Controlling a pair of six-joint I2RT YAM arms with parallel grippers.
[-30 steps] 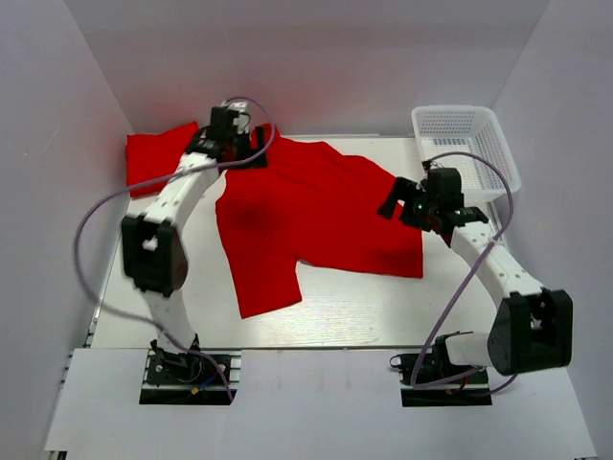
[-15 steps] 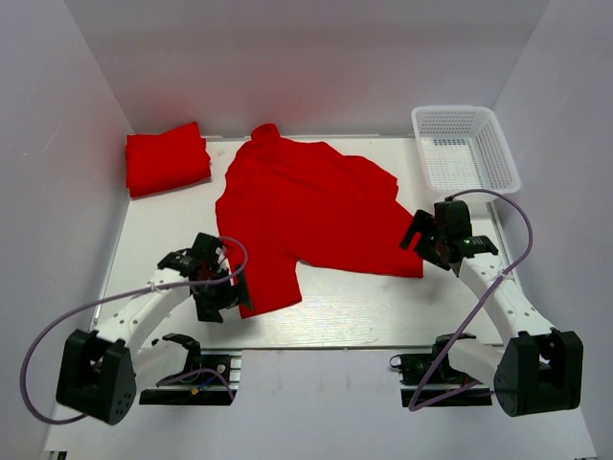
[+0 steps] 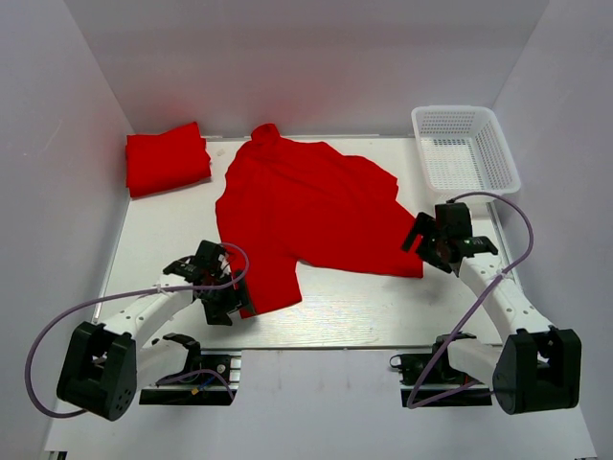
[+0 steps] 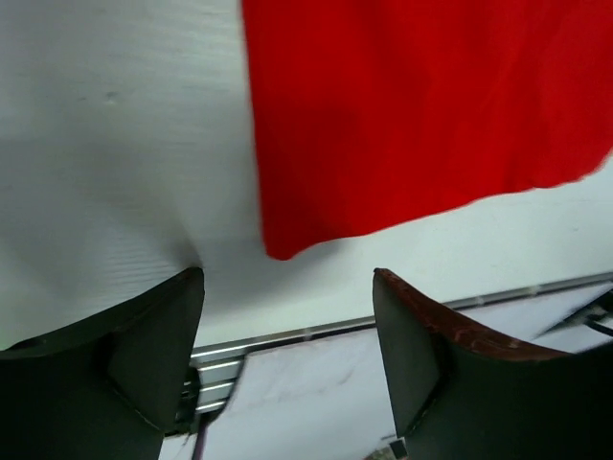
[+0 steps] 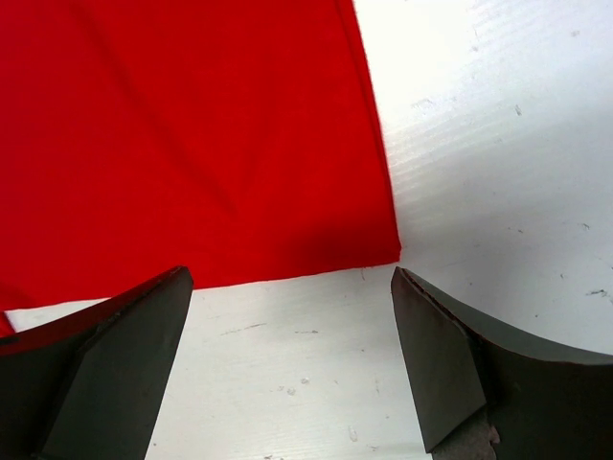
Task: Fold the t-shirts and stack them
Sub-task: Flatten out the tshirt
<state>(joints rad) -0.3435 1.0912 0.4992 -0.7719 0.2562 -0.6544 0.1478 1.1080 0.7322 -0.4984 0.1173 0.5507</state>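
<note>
Shirt [image 3: 306, 206] corner partly behind left gripper [image 3: 237, 295]

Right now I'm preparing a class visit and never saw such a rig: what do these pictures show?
Two robot arms are bolted at the near edge of the table, each ending in a two-finger gripper. One picture comes from a fixed camera above; the others from a camera on each wrist. On the table lie a spread-out red t-shirt, a folded red t-shirt far left, and a white mesh basket far right. Nothing is held: the left gripper and right gripper stand open, each by a near corner of the spread shirt.
</note>
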